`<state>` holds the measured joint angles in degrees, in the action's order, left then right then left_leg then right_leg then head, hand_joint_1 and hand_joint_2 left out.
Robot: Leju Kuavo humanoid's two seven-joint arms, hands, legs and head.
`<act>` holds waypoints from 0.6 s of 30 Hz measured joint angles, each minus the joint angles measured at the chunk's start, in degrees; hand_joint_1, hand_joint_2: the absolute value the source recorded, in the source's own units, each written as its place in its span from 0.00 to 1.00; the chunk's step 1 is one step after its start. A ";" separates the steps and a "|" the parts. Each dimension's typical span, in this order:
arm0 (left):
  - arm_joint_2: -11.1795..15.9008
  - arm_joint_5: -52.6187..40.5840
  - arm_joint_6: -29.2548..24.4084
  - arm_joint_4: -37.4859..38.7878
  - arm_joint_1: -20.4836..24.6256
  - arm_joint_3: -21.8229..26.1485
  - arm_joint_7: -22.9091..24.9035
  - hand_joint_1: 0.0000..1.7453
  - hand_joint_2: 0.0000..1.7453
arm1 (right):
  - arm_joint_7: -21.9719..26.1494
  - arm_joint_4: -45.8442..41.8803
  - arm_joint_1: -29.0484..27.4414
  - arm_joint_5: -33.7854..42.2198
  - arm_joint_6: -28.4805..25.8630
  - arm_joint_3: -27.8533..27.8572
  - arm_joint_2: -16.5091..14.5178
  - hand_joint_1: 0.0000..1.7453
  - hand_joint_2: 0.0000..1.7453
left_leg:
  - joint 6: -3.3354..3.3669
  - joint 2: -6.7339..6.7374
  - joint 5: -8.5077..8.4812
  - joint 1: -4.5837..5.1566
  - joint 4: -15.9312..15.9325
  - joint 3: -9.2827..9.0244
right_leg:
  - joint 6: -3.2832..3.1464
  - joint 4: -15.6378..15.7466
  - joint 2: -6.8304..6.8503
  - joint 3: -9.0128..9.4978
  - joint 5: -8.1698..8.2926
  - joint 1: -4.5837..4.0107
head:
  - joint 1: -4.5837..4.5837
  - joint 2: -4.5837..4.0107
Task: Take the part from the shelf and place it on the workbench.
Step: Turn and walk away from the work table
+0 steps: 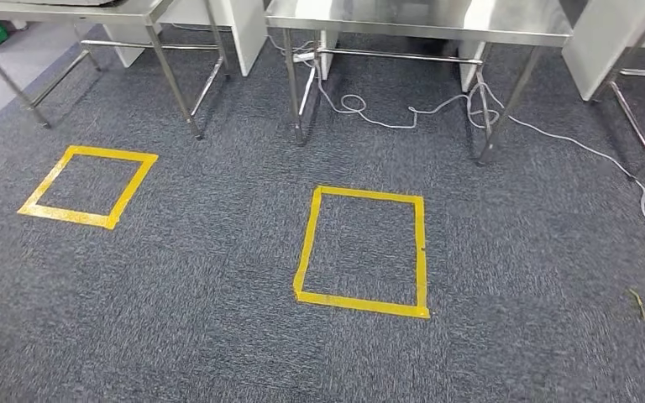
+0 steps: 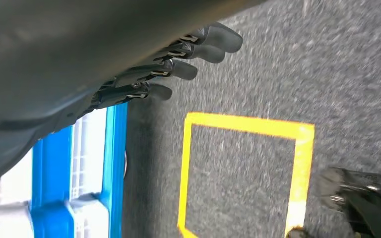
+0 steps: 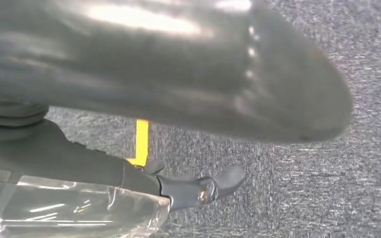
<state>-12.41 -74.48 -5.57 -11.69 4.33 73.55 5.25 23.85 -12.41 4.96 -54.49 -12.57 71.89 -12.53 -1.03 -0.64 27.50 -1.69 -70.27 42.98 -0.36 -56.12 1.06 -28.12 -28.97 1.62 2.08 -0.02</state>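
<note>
Yellow tape squares (image 1: 361, 250), grey speckled carpet (image 1: 218, 277)

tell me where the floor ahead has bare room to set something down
Bare carpet lies inside the near yellow tape square, inside the left tape square, and in the wide strip between them. It is crowded farther off, by the steel table legs, where a loose white cable trails across the carpet toward the right.

text: none legible | labels: none | numbers: none | signs: none
</note>
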 joint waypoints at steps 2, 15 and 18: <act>-0.04 0.03 0.00 0.00 -0.07 0.01 0.01 0.00 0.00 | -0.01 0.01 -0.11 0.01 0.10 0.00 0.05 0.00 0.00 | 0.21 0.39 1.74 0.02 -4.00 0.71 | -0.04 -0.04 1.24 -0.01 0.02 -0.48 | -0.01 0.00; -0.09 -0.03 -0.07 0.00 0.20 0.00 0.27 0.00 0.00 | -0.31 0.13 0.18 0.11 0.29 -0.06 0.11 0.00 0.00 | 4.99 0.32 -4.91 1.52 14.92 -10.24 | 0.40 -10.46 -0.29 -4.90 -5.37 -1.15 | -0.42 0.00; -0.16 -0.13 0.00 0.01 0.14 0.00 0.40 0.00 0.00 | -0.34 0.13 -0.04 0.23 0.27 -0.04 0.39 0.00 0.00 | 4.68 -2.00 -5.11 1.57 14.84 -9.96 | 1.50 -14.73 -0.83 -7.68 -5.69 -0.76 | -0.48 0.00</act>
<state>-12.57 -74.60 -5.57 -11.68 4.48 73.55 5.64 23.51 -12.28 4.92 -54.26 -12.30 71.85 -12.14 3.65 -2.64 22.39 -0.12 -55.43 33.02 1.14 -70.85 0.23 -35.80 -34.66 0.86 1.61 -0.02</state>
